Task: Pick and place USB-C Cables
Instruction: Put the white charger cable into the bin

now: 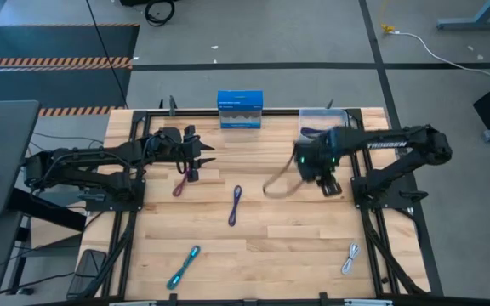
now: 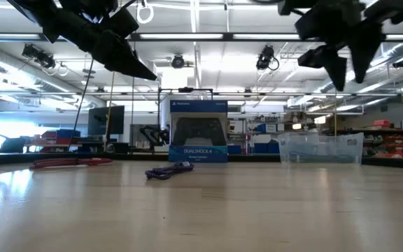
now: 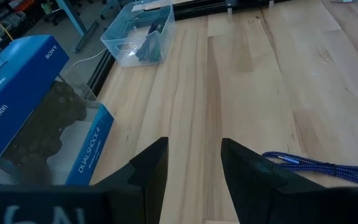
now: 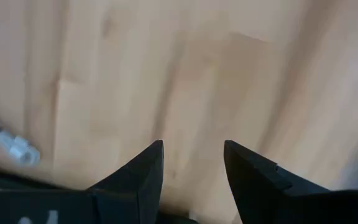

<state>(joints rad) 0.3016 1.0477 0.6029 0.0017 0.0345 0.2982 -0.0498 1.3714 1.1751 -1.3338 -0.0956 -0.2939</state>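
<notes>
The fingers of the right gripper [image 4: 193, 163] are seen spread apart with nothing between them, only bare wood of the table [image 4: 229, 74] beneath; a white-grey connector end [image 4: 17, 149] shows at the edge of that wrist view. In the high view the right gripper [image 1: 328, 183] is held above the table just in front of the clear plastic tray [image 1: 323, 119], in which a dark cable bundle [image 3: 146, 46] is seen lying. The left gripper [image 3: 193, 165] is likewise open and empty, raised over the table's left rear part near the blue box [image 1: 240, 109].

A magenta cable [image 1: 180, 184] lies just in front of the left gripper [image 1: 196, 161]. A purple cable [image 1: 236, 204] is placed near the table's middle, between the two arms. A teal cable [image 1: 183, 266] lies toward the front left, and a white-grey cable [image 1: 350, 258] toward the front right, both well apart from the grippers. No green cable can be made out with certainty.
</notes>
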